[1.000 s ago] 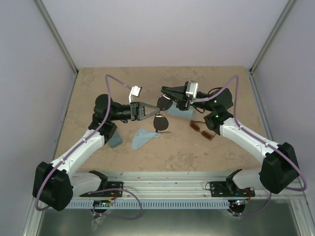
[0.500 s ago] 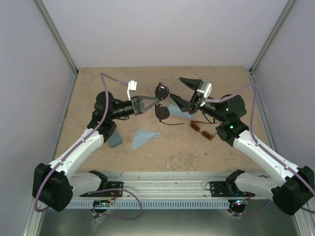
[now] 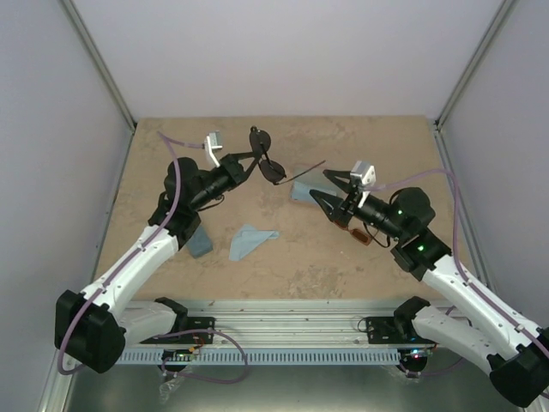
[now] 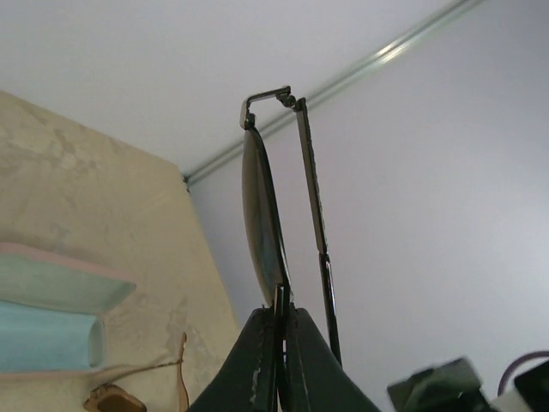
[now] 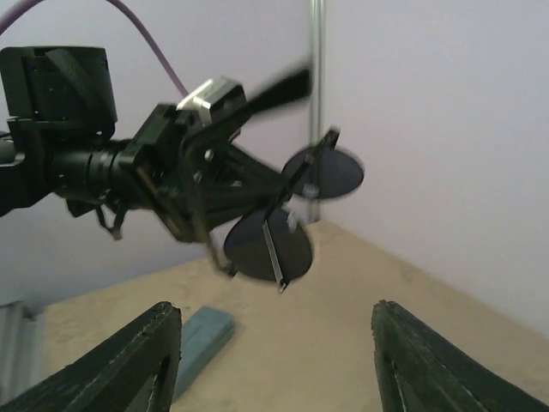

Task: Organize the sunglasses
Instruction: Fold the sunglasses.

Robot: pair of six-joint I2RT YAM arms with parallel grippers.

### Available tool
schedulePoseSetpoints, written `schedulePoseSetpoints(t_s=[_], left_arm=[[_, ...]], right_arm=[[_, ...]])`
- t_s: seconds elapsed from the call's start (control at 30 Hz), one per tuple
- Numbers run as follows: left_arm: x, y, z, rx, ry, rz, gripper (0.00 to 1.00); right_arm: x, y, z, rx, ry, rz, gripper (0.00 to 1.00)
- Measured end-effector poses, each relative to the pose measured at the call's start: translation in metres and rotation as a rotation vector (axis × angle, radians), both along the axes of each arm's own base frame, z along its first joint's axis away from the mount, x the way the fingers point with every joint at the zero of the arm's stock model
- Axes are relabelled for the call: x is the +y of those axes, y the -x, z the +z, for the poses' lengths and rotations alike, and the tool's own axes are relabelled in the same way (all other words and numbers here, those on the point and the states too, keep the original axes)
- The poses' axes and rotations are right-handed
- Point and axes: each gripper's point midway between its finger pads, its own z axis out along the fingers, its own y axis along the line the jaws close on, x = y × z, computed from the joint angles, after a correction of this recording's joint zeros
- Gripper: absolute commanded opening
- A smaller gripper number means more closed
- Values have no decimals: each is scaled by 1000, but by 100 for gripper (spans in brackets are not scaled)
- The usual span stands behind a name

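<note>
Nearest, on the table point(image 3: 292, 266), lies a cloth point(image 3: 250, 240). To its right the amber pair point(image 3: 362, 236) rests on the table, partly hidden under the right arm. Just beyond it the right end effector point(image 5: 274, 319) stands wide open and holds nothing, its fingers pointing toward the raised glasses. Farther back, in the upper centre of the top view, the left end effector point(image 4: 280, 319) is closed narrowly on the wire pair point(image 4: 260, 219). It pinches the bridge between the two lenses, so the frame is held in the air above the table with one temple swung out. The wire pair is judged light, thin and easily bent, with smooth lenses that may slip. A hold at the bridge or a hinge corner would likely strain it less than one on a temple. The amber pair looks thicker and stiffer, and is probably best taken across its front bar.
</note>
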Motion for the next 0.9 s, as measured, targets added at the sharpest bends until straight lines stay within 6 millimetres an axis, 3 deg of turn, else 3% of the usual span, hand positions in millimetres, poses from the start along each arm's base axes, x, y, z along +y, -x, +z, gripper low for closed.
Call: schedulePoseSetpoints(t_s=[0.13, 0.3, 0.57, 0.9], left_arm=[[9, -5, 6, 6, 25, 64, 0], [9, -8, 2, 25, 31, 73, 0], [-8, -10, -20, 81, 0, -21, 0], [-28, 12, -21, 60, -14, -212, 0]], right_arm=[[5, 6, -22, 49, 26, 47, 28], [25, 16, -32, 116, 5, 170, 14], [62, 5, -34, 213, -55, 289, 5], [77, -25, -26, 263, -93, 246, 4]])
